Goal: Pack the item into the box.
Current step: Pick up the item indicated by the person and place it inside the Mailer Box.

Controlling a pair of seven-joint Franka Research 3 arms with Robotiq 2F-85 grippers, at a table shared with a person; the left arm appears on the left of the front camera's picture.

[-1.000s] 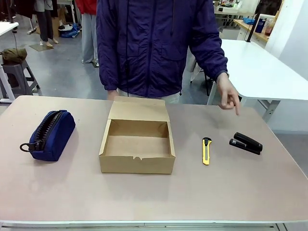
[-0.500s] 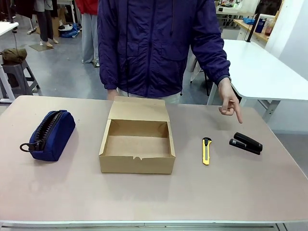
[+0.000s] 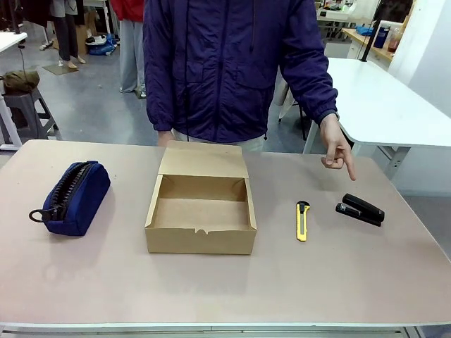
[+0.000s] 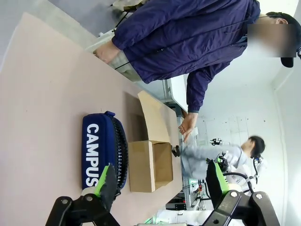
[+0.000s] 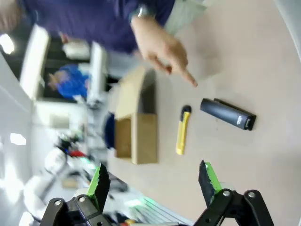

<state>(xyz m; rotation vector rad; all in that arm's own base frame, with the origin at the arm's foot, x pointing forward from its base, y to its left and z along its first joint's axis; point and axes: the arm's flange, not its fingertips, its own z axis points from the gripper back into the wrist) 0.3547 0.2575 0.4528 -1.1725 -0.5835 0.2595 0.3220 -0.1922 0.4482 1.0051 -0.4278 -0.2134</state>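
Observation:
The item, a small black stapler (image 3: pixel 360 210) (image 5: pixel 228 114), lies on the table at the right. A person's hand (image 3: pixel 337 151) (image 5: pixel 162 49) hovers just beyond it, forefinger pointing down at it. The open brown cardboard box (image 3: pixel 201 208) (image 4: pixel 151 165) (image 5: pixel 135 136) sits mid-table, empty, its lid flap folded back toward the person. My left gripper (image 4: pixel 160 181) is open, held high above the table's left end. My right gripper (image 5: pixel 153 182) is open too, up in the air short of the stapler.
A yellow-and-black utility knife (image 3: pixel 302 220) (image 5: pixel 182 133) lies between box and stapler. A navy zippered pouch (image 3: pixel 73 197) (image 4: pixel 101 153) printed CAMPUS rests at the left. The person (image 3: pixel 232 67) stands at the table's far edge behind the box.
The person's hand has dropped a little and drawn in toward the stapler, finger now pointing at it; over the last half second it has held still.

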